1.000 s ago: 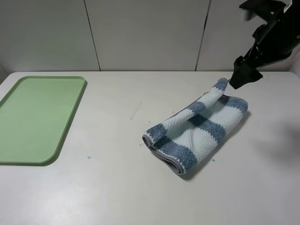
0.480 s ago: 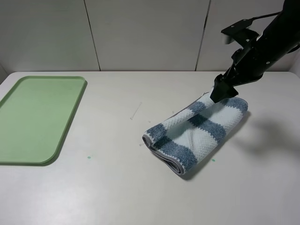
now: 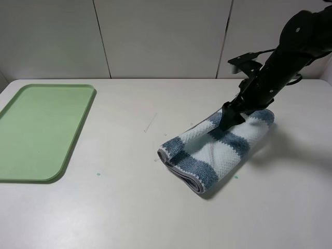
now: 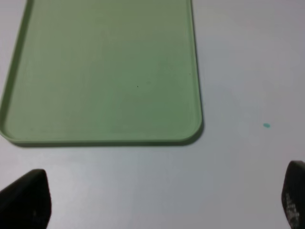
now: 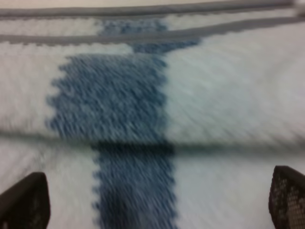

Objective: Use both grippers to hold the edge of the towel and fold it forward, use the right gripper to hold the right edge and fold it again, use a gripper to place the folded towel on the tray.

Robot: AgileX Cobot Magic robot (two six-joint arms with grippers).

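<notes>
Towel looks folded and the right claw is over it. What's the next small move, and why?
Probably lower the right claw a touch and close on the towel: its jaws stand wide open over the folded cloth, and the tray lies off to the left.

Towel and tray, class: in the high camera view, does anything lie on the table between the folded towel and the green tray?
Nothing visible does. The towel lies right of centre, the tray at the left edge, and the table between them shows only small marks, nothing that would block the move.
</notes>
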